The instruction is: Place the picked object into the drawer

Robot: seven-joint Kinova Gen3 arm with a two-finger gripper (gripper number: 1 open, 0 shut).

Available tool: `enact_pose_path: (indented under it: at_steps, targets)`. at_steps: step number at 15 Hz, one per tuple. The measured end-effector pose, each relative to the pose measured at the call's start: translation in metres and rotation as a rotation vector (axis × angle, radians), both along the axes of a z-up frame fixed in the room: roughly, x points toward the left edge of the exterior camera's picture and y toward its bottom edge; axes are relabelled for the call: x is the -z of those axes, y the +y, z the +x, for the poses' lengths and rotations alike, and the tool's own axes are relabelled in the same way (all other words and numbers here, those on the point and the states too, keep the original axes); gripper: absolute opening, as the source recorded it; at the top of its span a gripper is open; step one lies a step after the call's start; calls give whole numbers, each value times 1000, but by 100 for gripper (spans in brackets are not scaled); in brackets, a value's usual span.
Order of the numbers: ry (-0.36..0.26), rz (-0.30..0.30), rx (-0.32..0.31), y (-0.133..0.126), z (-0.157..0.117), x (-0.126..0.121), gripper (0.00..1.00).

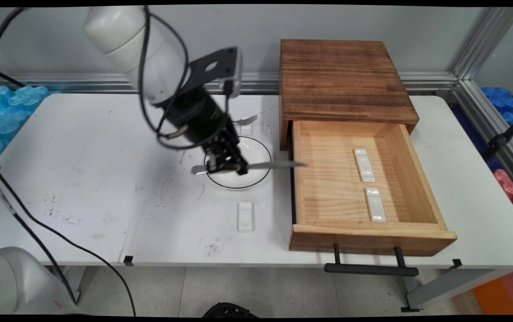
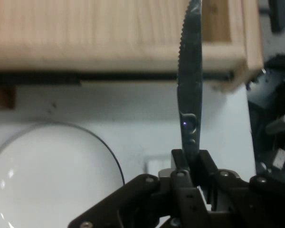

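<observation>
Knife [image 1: 267,165] clamped by its handle between the fingers of the gripper [image 1: 226,166], held level above the white plate [image 1: 256,152], its tip reaching right over the left wall of the open wooden drawer [image 1: 417,179]. Serrated edge visible in the hand view [image 2: 190,90]. Two white rests [image 1: 364,164] lie inside the drawer. A fork [image 1: 245,120] lies on the table [image 1: 82,179] just beyond the plate; a clear rest [image 1: 245,217] sits nearer.
</observation>
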State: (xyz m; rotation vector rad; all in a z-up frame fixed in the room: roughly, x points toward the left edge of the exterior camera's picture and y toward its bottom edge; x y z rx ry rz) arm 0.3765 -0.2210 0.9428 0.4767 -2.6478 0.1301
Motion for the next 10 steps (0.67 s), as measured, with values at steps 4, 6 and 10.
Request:
enact_pose_path:
  at_steps: [4,6,10]
  targets:
    - [35,-30,-9,-21,-25,-14,0]
    - [51,-41,-18,-29,-39,-16,0]
    - [80,-57,-37,-46,-73,-15,0]
